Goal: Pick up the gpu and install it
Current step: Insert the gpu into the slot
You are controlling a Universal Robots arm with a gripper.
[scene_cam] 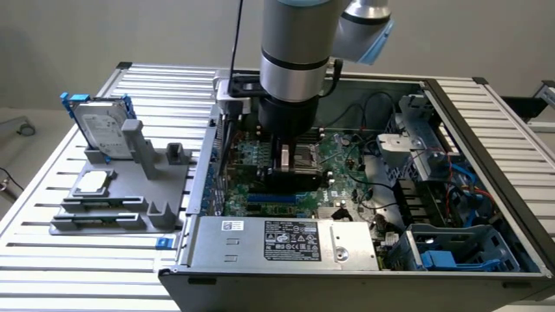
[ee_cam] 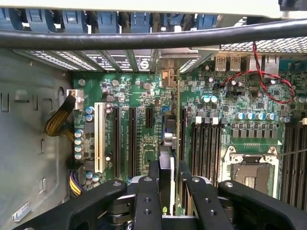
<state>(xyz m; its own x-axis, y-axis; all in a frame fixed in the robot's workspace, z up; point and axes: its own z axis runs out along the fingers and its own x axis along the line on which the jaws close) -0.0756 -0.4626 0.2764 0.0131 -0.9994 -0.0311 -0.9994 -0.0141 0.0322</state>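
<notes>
Now, gpu held edge-down over the slots inside the open case.
We see the computer case [scene_cam: 347, 289] holding its motherboard [ee_cam: 144, 96] and, at six o'clock from the gripper [scene_cam: 290, 156] in the exterior view, the power supply [scene_cam: 286, 244]. At nine o'clock, a grey fixture [scene_cam: 113, 208] carries the hard drive [scene_cam: 100, 127] and a square chip [scene_cam: 93, 183]. Fingers [ee_cam: 146, 191] pinch the gpu [ee_cam: 178, 124] narrowly; it hangs straight below the hand, long axis parallel to the expansion slots [ee_cam: 132, 139].

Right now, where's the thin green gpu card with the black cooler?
Wrist view: the green gpu card stands edge-on in the gripper, over the black expansion slots inside the open computer case.
</notes>
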